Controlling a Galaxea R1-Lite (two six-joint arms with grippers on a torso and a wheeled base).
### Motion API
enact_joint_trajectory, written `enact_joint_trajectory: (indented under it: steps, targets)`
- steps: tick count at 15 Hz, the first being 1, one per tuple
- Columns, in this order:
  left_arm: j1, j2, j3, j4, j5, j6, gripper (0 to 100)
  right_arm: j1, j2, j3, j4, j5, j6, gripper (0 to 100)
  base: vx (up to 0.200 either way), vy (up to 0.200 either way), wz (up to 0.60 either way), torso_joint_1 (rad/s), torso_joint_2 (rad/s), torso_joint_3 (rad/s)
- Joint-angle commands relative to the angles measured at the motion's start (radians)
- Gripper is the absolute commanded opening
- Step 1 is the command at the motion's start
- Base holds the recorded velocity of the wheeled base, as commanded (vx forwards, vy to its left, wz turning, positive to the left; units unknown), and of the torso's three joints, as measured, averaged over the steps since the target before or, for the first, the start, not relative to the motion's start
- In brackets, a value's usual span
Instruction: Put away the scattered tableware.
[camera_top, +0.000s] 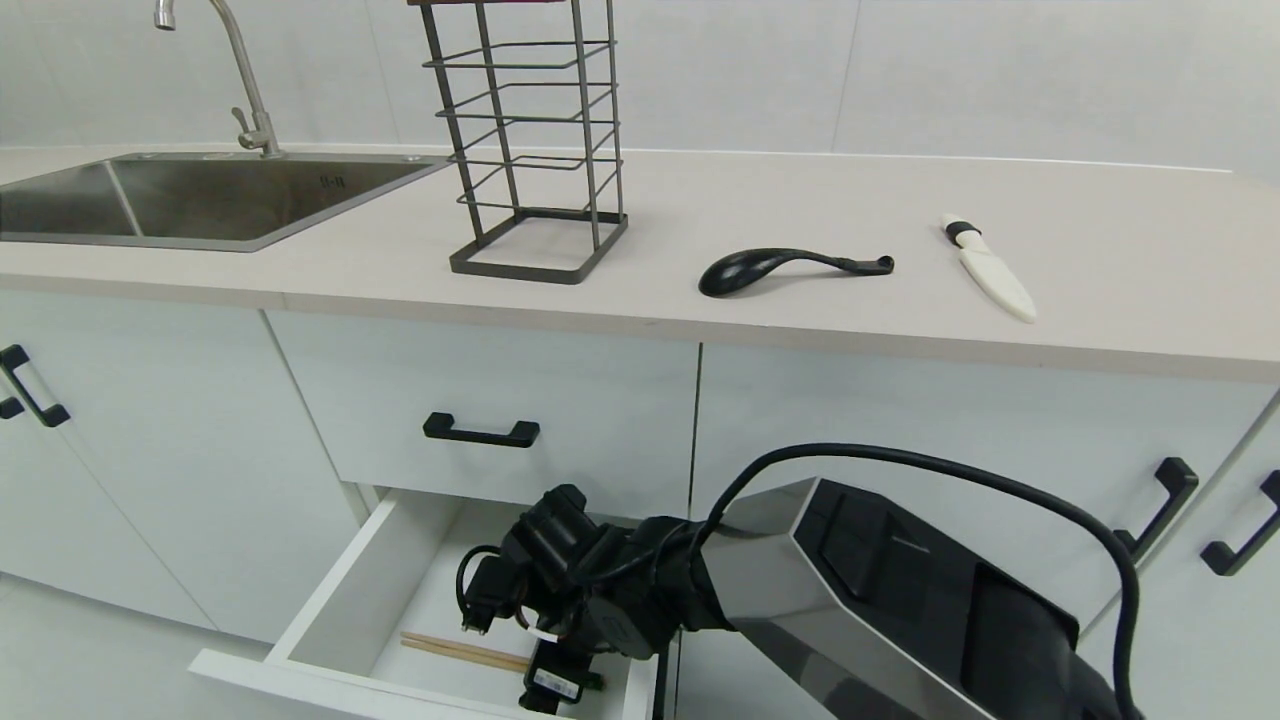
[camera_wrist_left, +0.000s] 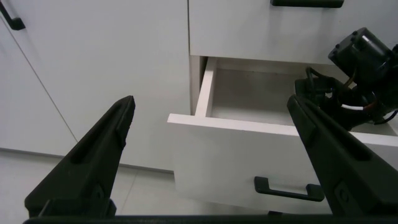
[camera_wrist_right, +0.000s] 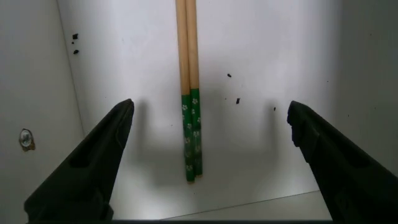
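A pair of wooden chopsticks (camera_wrist_right: 189, 93) with green patterned ends lies flat on the floor of the open white drawer (camera_top: 330, 598). My right gripper (camera_wrist_right: 210, 109) hangs open just above them, one finger on either side, touching nothing. From the head view the chopsticks (camera_top: 465, 650) lie beside the right gripper (camera_top: 553, 682), which is down inside the drawer. A black spoon (camera_top: 750, 270) and a white knife (camera_top: 990, 270) lie on the countertop. My left gripper (camera_wrist_left: 211, 102) is open and empty, out in front of the drawer (camera_wrist_left: 249, 149) and to its side.
A dark wire rack (camera_top: 535, 150) stands on the counter left of the spoon. A steel sink (camera_top: 200, 195) with a faucet (camera_top: 240, 70) is at the far left. Closed drawers and cabinet doors with black handles (camera_top: 480, 432) surround the open drawer.
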Motion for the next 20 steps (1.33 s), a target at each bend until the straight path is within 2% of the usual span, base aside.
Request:
enact_joint_trajectory:
  steps: [1,11,16,20]
  targets:
    - [0.000,0.001,0.000,0.000,0.000,0.000,100,0.010,-0.059,0.013,-0.003,-0.001,-0.001,100,0.000,0.000,0.00,0.000,0.00,0.000]
    - [0.000,0.001,0.000,0.000,0.000,0.000,100,0.044,-0.263,0.132,-0.012,-0.004,0.001,100,0.000,0.000,0.00,0.000,0.00,0.000]
    - [0.000,0.001,0.000,0.000,0.000,0.000,100,0.071,-0.395,0.229,-0.091,-0.003,0.010,100,0.000,0.000,0.00,0.000,0.00,0.000]
    - [0.000,0.001,0.000,0.000,0.000,0.000,100,0.110,-0.538,0.370,-0.193,0.017,0.015,100,0.000,0.000,0.00,0.000,0.00,0.000]
